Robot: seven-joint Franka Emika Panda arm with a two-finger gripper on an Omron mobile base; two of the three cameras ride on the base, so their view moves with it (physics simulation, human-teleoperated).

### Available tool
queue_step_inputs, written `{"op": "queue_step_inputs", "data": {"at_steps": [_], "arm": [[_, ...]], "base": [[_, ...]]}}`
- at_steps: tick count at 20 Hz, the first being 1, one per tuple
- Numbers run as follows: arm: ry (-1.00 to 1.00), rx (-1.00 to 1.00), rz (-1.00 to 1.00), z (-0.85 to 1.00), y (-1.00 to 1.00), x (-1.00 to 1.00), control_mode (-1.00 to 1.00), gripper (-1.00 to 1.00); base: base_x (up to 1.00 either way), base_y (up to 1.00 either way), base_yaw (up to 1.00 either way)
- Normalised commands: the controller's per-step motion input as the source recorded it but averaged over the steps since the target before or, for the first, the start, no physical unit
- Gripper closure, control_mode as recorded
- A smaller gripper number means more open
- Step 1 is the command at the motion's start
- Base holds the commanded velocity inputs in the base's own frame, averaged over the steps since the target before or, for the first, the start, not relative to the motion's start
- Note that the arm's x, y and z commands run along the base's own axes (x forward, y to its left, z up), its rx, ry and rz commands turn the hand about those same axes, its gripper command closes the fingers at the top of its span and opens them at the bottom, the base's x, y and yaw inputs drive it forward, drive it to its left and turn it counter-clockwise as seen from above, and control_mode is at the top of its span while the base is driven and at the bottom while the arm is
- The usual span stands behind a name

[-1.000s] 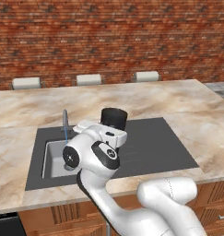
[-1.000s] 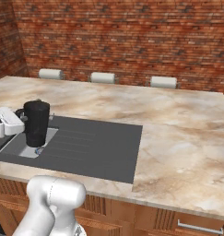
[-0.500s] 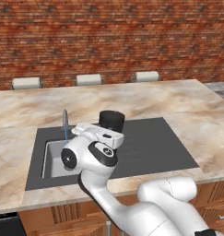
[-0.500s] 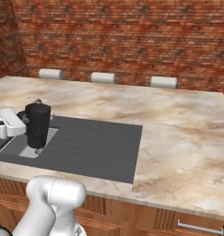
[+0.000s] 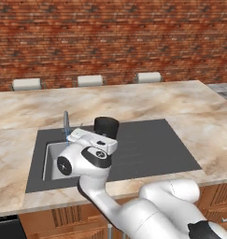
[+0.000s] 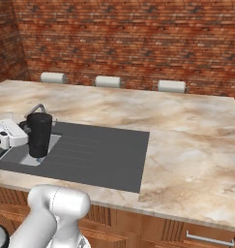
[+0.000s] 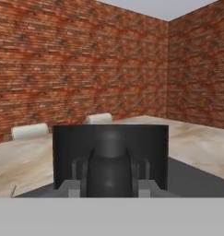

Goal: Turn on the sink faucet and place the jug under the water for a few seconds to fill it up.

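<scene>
The jug (image 5: 106,127), a glossy black cylinder, hangs upright over the right part of the sink's light grey basin (image 5: 51,162). My gripper (image 5: 102,138) is shut on the jug's loop handle (image 7: 110,168), with a finger (image 7: 79,177) on each side of it. The slim grey sink faucet (image 5: 66,120) stands just left of the jug, and a thin light-blue streak of water (image 5: 67,136) runs down at it. From the right base, the jug (image 6: 39,134) stands in front of the curved spout (image 6: 35,108). The sink (image 5: 143,147) is a dark grey panel.
A marble counter (image 5: 133,100) surrounds the sink, with a brick wall (image 5: 110,37) behind it. Three white stool tops (image 5: 90,80) line the counter's far edge. The ribbed drainboard (image 6: 90,152) lies right of the basin.
The jug, held in my gripper, has moved left and a little lower, closer to the faucet and the basin.
</scene>
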Motion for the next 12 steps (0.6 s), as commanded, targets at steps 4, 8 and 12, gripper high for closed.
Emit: {"op": "queue_step_inputs", "data": {"at_steps": [4,8,12], "arm": [[0.01,0.0,0.0,-0.43,0.44,0.21,-1.0,1.0],[0.03,0.0,0.0,-0.4,0.59,0.25,-1.0,1.0],[0.01,0.0,0.0,-0.29,0.52,0.27,-1.0,1.0]], "base": [[0.0,0.0,0.0],[0.0,0.0,0.0],[0.0,0.0,0.0]]}}
